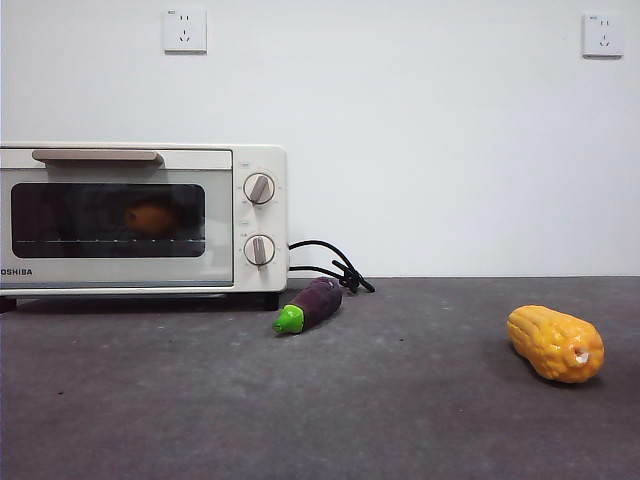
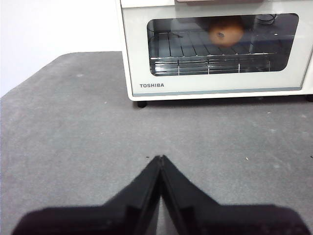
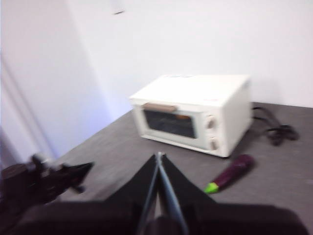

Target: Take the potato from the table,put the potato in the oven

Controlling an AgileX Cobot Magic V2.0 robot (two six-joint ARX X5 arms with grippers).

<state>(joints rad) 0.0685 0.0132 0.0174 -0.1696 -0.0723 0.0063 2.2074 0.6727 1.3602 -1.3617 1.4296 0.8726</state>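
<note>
The potato [image 1: 152,219] lies inside the oven [image 1: 240,215], behind the shut dark glass door, dim and blurred in the front view; its long axis cannot be told. The left wrist view shows it more plainly on the wire rack [image 2: 210,61], one end facing the door. The right wrist view is blurred and the potato cannot be made out there. The oven's left edge is cut off in the front view. Left gripper [image 2: 160,157] and right gripper [image 3: 159,155] both have jaws pressed together, empty, over the table [image 1: 400,420] before the oven. An eggplant [image 1: 310,305] lies just right of the oven, a corn cob [image 1: 555,343] well right.
</note>
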